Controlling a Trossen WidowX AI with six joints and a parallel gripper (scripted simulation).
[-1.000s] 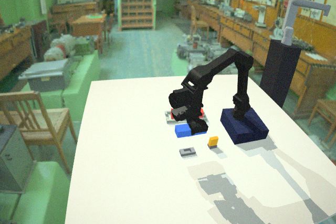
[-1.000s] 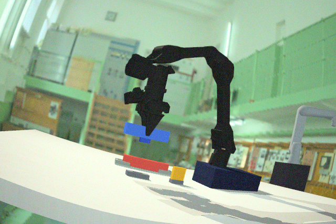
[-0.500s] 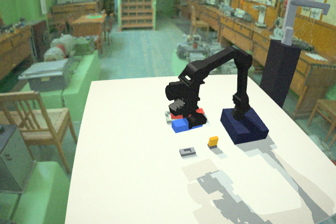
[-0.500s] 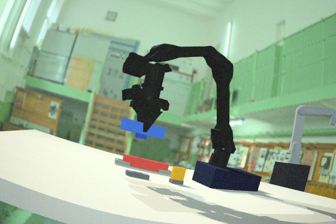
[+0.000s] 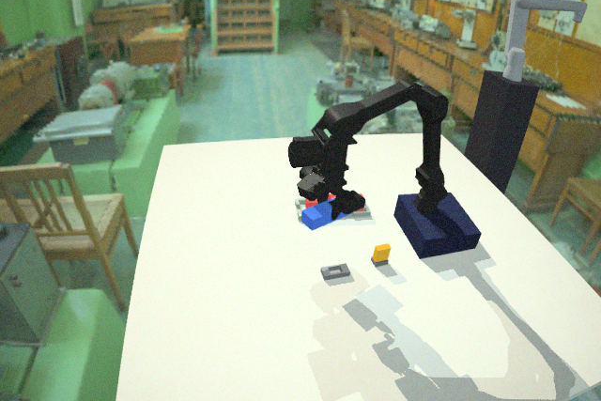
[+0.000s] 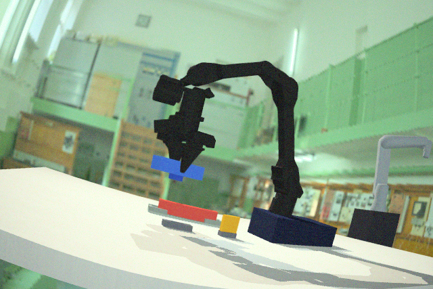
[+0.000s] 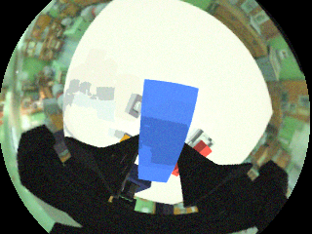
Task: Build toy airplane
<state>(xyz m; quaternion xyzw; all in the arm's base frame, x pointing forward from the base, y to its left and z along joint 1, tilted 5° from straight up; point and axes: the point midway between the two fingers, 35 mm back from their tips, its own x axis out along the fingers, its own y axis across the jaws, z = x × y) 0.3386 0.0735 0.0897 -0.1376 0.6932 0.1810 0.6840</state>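
Note:
My gripper [image 5: 338, 210] [image 6: 182, 169] [image 7: 160, 138] is shut on the blue wing [image 5: 314, 217] [image 6: 160, 163] [image 7: 168, 102]. The wing is in the air, its tab [image 6: 176, 176] pointing down, with a clear gap above the red fuselage [image 6: 185, 209] [image 7: 203, 148] in the exterior view. The fuselage lies along the light grey cradle [image 5: 367, 216] [image 6: 153, 209]; the wing and fingers partly hide both in the top view, and its sockets cannot be made out. The orange tail fin [image 5: 381, 253] [image 6: 229, 223] [image 7: 126, 137] stands upright in a small dark grey holder [image 6: 226, 234].
A grey holder [image 5: 335, 271] [image 6: 176, 225] [image 7: 133, 105] with an open slot stands on the table near the tail fin. The dark blue arm base [image 5: 437, 236] [image 6: 290, 228] is to the right of the cradle. A dark pedestal [image 5: 502, 130] with a grey arm stands beyond the table edge.

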